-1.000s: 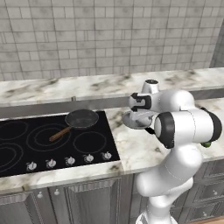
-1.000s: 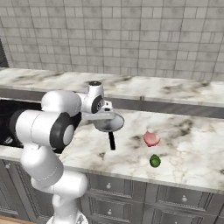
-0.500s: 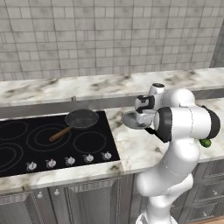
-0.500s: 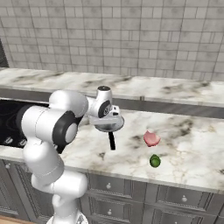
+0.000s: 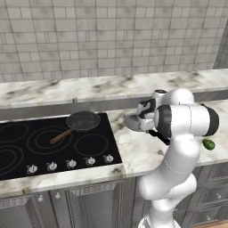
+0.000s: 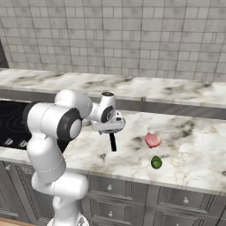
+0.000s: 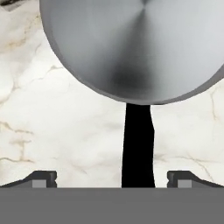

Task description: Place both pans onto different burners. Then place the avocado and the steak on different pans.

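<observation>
One pan point(image 5: 83, 120) sits on a burner; your spread, empty gripper point(image 7: 111, 178) straddles the silver pan's point(image 7: 135, 46) black handle point(image 7: 138, 144). Steak point(image 6: 152, 140) and avocado point(image 6: 156, 162) wait beyond.

You lowered the gripper point(image 7: 111, 178) toward the silver pan's black handle point(image 7: 138, 144), which sat between the spread fingers.
</observation>
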Robot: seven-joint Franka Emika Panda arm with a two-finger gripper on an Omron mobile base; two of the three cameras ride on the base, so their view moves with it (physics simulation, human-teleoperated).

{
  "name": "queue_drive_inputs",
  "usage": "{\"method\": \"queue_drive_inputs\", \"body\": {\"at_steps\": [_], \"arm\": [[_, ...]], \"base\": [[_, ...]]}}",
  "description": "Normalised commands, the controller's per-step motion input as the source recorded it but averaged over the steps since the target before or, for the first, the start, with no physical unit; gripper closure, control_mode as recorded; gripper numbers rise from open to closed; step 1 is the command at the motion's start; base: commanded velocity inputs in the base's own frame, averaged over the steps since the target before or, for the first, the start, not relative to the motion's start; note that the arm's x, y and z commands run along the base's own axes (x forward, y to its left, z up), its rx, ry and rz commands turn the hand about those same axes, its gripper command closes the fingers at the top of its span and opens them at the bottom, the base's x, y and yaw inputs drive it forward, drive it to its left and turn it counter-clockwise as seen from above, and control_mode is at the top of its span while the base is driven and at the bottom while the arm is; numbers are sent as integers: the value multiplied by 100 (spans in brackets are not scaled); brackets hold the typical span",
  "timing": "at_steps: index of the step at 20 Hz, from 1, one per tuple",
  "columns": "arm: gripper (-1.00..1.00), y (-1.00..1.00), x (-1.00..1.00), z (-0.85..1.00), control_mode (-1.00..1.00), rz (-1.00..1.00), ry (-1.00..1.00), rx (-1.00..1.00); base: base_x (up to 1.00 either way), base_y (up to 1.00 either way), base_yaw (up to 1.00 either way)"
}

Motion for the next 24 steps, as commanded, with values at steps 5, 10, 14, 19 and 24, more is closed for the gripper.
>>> {"method": "queue_drive_inputs", "body": {"at_steps": [5,10,14,19,24], "arm": [[-100,-16,0,-11,-100,9,0,0],[-100,-19,0,-16,-100,8,0,0],[-100,-5,0,-32,-100,9,0,0],[-100,0,0,-31,-100,9,0,0],[-100,-2,0,-21,-100,7,0,0]], "base": [[0,0,0],[0,0,0],[0,0,0],[0,0,0],[0,0,0]]}}
